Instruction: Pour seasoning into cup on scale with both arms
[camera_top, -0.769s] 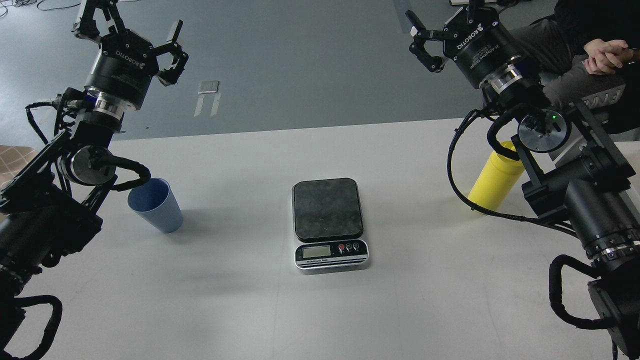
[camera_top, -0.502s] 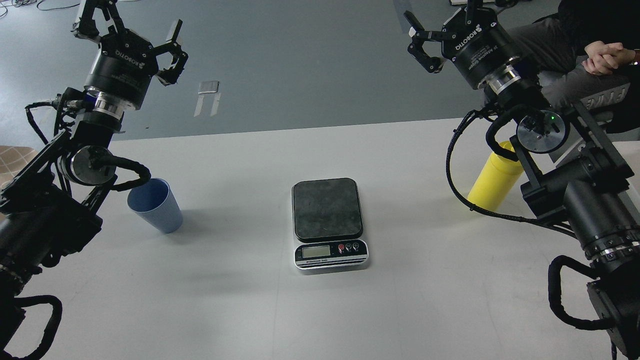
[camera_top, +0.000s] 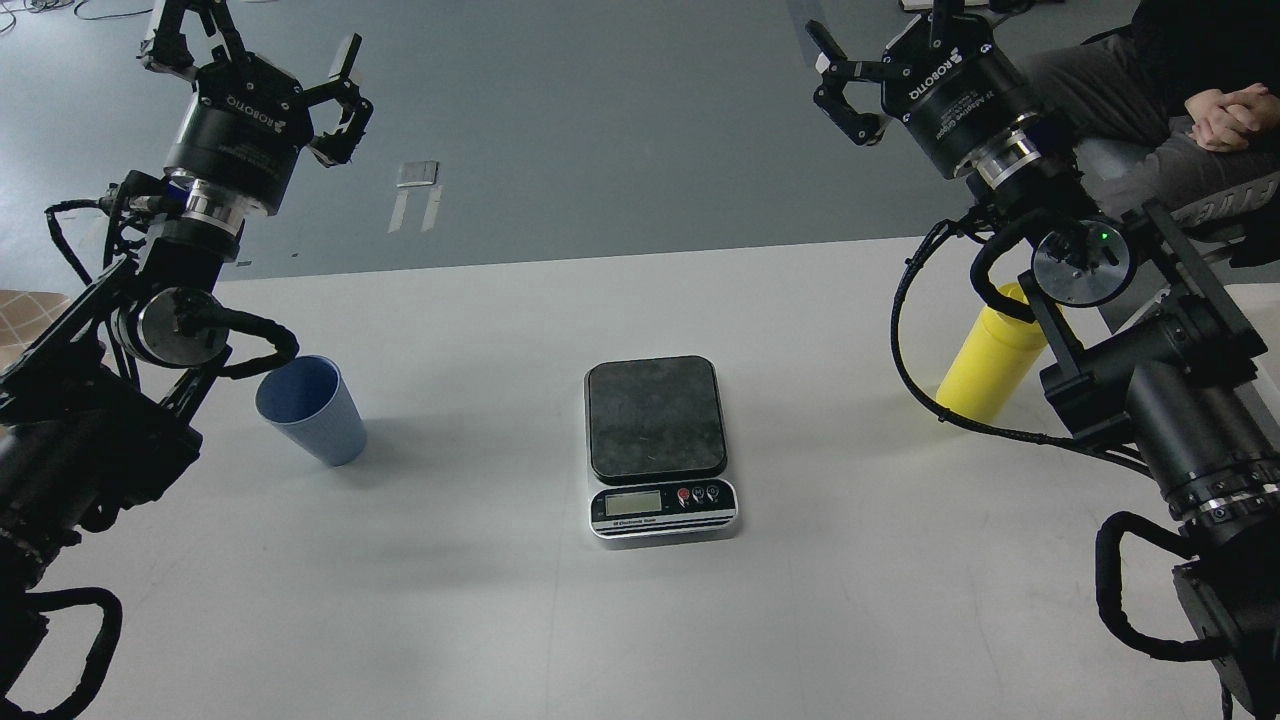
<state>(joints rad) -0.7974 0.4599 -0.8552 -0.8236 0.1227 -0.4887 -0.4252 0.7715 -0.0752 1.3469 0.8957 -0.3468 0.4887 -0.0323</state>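
The light-blue cup (camera_top: 310, 410) stands upright on the white table at the left, just right of my left arm's elbow. The scale (camera_top: 662, 505) sits at the table's middle, its black plate bare. The yellow seasoning bottle (camera_top: 988, 362) stands at the right; my right arm hides its top and nozzle. My left gripper (camera_top: 255, 48) is open and empty, held high beyond the table's far edge, well above the cup. My right gripper (camera_top: 880, 35) is open and empty, held high at the top right, above and behind the bottle.
A seated person (camera_top: 1200, 110) with clasped hands is at the top right, close behind my right arm. The table's far edge (camera_top: 600, 258) runs across the middle of the view, with grey floor and tape marks (camera_top: 415, 195) beyond it.
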